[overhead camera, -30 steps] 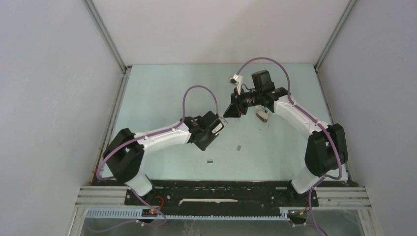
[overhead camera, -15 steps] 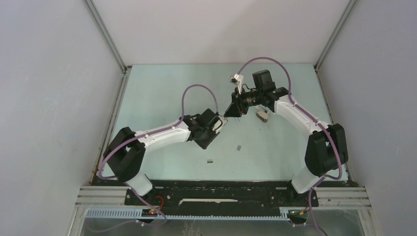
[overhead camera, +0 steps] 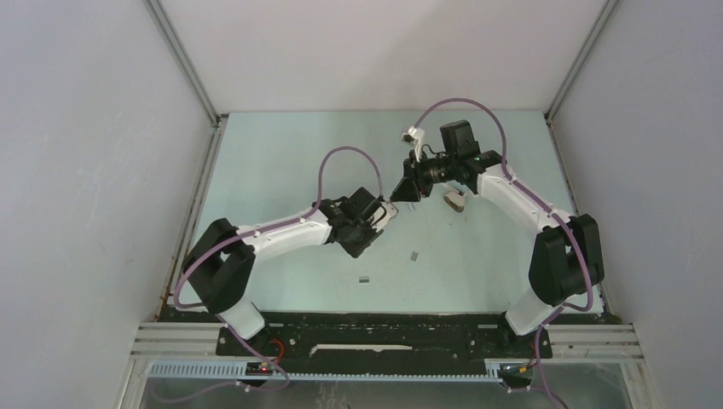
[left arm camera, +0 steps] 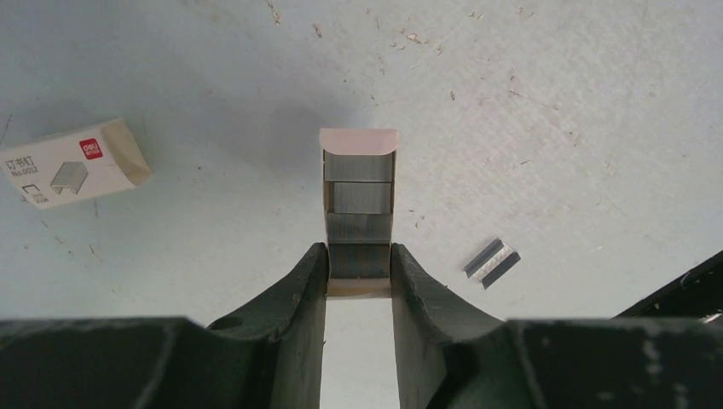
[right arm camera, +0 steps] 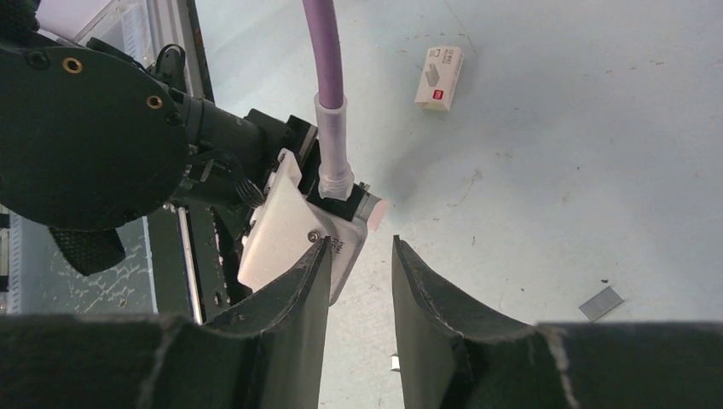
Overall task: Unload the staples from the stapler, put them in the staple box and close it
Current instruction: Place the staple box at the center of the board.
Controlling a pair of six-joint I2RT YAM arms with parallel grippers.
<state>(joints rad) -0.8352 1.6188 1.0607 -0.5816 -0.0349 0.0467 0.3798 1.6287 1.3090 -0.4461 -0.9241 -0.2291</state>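
Note:
My left gripper [left arm camera: 359, 256] is shut on a small open box [left arm camera: 359, 183] with a pale flap and rows of grey staples inside, held just above the table. It also shows in the top view [overhead camera: 386, 213]. A loose strip of staples [left arm camera: 492, 262] lies on the table to its right. Two strips [overhead camera: 414, 255] [overhead camera: 364, 279] show in the top view and one [right arm camera: 601, 302] in the right wrist view. My right gripper [right arm camera: 356, 247] is open and empty, hovering close to the left wrist [right arm camera: 307, 221], and shows in the top view [overhead camera: 402, 189]. The light-blue stapler is not in view.
A closed white box with a red mark [left arm camera: 72, 164] lies on the table and also shows in the right wrist view [right arm camera: 439, 77]. A small pale and brown item [overhead camera: 454, 200] sits beside the right arm. Grey walls close in the table on three sides.
My left gripper has barely moved with the open box, staying near the right gripper. The right arm has barely shifted.

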